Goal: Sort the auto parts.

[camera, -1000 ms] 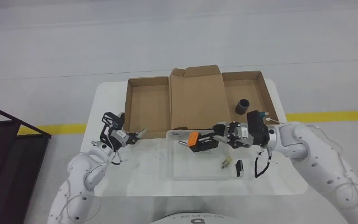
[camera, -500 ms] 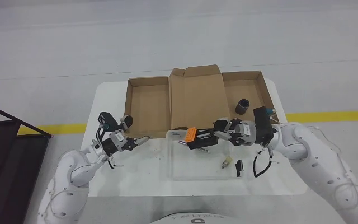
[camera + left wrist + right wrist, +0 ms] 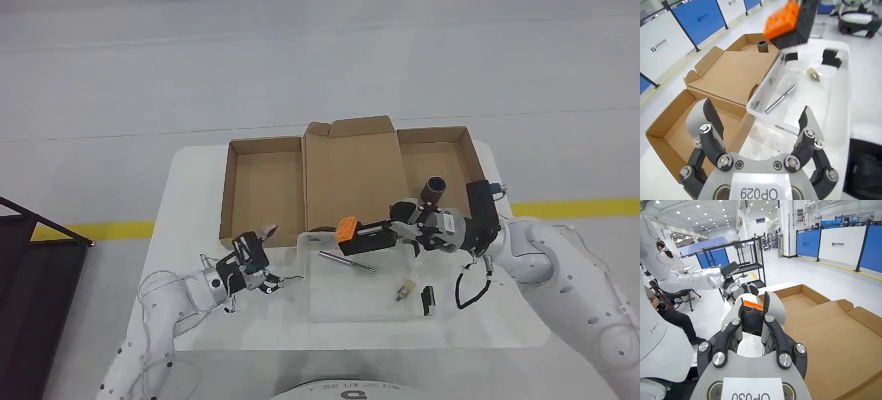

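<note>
My right gripper (image 3: 372, 232) is shut on a black part with an orange end (image 3: 352, 231), holding it above the far edge of the clear tray (image 3: 305, 300), close to the cardboard box (image 3: 262, 190). The right wrist view has the same black and orange part (image 3: 751, 308) clamped between the fingers. My left gripper (image 3: 273, 258) is open and empty just left of the tray, fingers (image 3: 712, 111) spread toward it. In the tray lie a metal rod (image 3: 780, 99) and a brass fitting (image 3: 813, 73). A dark cylinder (image 3: 434, 188) stands in the box's right compartment.
The box's middle flap (image 3: 355, 180) lies flat between its two open compartments. A small black piece (image 3: 428, 300) lies at the tray's right edge. The white table (image 3: 200, 170) shows bare surface on the left.
My left gripper has moved right and slightly back, up to the tray's left side. The right gripper has carried the black and orange part up toward the box edge.
</note>
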